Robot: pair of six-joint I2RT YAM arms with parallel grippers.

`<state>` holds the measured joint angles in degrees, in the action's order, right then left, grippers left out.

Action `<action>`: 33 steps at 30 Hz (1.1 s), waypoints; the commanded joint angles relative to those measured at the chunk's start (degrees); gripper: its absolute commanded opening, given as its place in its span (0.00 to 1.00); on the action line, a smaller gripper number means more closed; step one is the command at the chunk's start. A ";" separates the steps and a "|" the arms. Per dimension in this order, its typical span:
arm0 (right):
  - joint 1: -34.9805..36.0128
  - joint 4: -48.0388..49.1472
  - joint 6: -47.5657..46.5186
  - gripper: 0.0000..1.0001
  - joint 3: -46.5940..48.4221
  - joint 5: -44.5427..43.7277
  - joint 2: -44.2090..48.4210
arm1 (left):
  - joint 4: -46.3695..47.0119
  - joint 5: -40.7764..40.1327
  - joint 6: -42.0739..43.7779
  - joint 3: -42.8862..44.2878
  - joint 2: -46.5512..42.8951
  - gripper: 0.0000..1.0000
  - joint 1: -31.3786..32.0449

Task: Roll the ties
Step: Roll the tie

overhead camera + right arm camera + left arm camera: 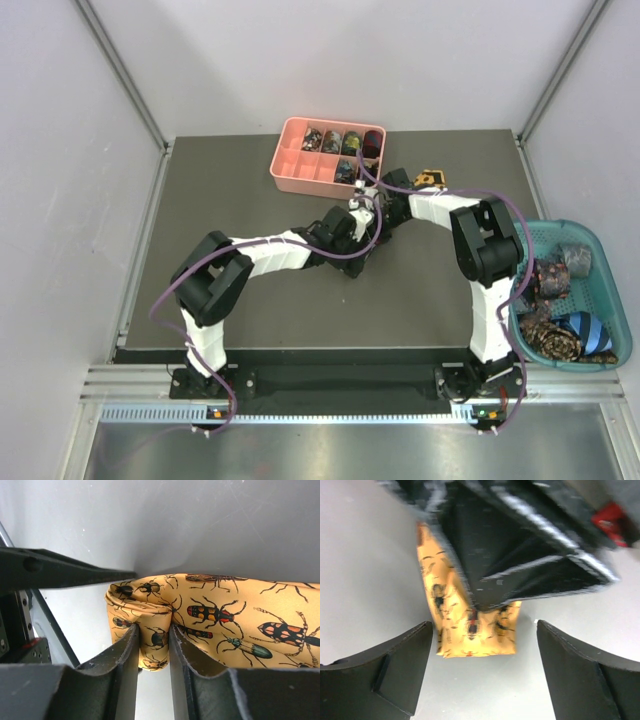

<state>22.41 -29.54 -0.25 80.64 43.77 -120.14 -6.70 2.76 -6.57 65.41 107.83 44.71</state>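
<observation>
**Item:** yellow tie [225, 615], beetle print. It lies mid-desk [220, 190], just near of the pink tray [290, 165]. One end is folded over, so the roll looks barely begun.

**Right hand** [154, 635]: closed, pinching that fold.

**Left hand** [484, 630]: wide open, one finger on each side of the tie's end, gripping nothing.

**Done:** rolled ties [340, 142] sit in the tray's far compartments.

**Left:** a heap of loose ties [555, 335] lies in the teal basket [600, 240] at the right. Judged about midway.
</observation>
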 commanded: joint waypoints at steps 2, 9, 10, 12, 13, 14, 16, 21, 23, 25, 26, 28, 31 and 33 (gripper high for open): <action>1.40 1.42 -4.14 0.25 0.74 -3.78 -1.42 | -4.20 -6.00 -2.13 1.21 1.59 0.87 0.11; 1.93 1.76 -4.41 0.25 0.92 -3.34 -2.21 | -4.73 -6.02 -1.43 -0.19 2.74 0.64 0.64; 2.02 2.03 -4.32 0.25 0.75 -2.99 -2.12 | -4.73 -5.67 -1.26 -0.54 2.56 0.62 0.73; 2.19 2.20 -4.23 0.25 0.75 -2.99 -2.12 | -4.64 -4.44 -1.34 -1.85 1.86 0.61 0.99; 2.37 2.29 -4.14 0.25 0.66 -3.25 -2.21 | -4.55 -3.83 -1.26 -2.38 1.51 0.61 1.17; 2.28 2.47 -3.97 0.25 0.57 -3.25 -2.29 | -4.20 -3.47 -0.82 -3.00 1.07 0.61 1.78; 2.37 2.82 -3.71 0.25 0.48 -3.25 -2.29 | -3.85 -3.03 -0.46 -4.76 -0.16 0.61 2.22; 2.46 3.70 -3.27 0.25 -0.13 -3.07 -1.77 | -3.14 -1.53 0.85 -6.43 -0.87 0.61 2.58; 2.37 4.40 -3.00 0.25 -0.66 -3.16 -1.59 | -3.58 -5.20 1.64 -6.08 -0.17 0.58 2.93; 2.37 4.93 -2.83 0.25 -1.01 -3.16 -1.24 | -4.89 -7.41 1.91 -5.12 0.97 0.55 3.02; 2.46 5.63 -2.56 0.25 -1.45 -3.16 -1.15 | -5.42 -9.60 2.17 -4.59 1.24 0.55 2.93; 2.46 6.25 -2.30 0.25 -1.89 -3.16 -0.71 | -5.78 -12.16 2.61 -4.50 1.24 0.54 3.02; 2.46 7.13 -1.68 0.25 -2.50 -3.08 -0.54 | -6.39 -16.20 3.49 -4.15 0.98 0.50 2.93; 2.63 7.39 -1.51 0.25 -2.77 -3.16 -0.45 | -6.57 -17.70 3.67 -3.88 0.72 0.50 2.84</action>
<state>23.16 -26.65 -0.43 79.72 44.45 -120.05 -4.47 -8.03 -4.97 62.15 106.54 48.05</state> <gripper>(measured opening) 0.257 0.522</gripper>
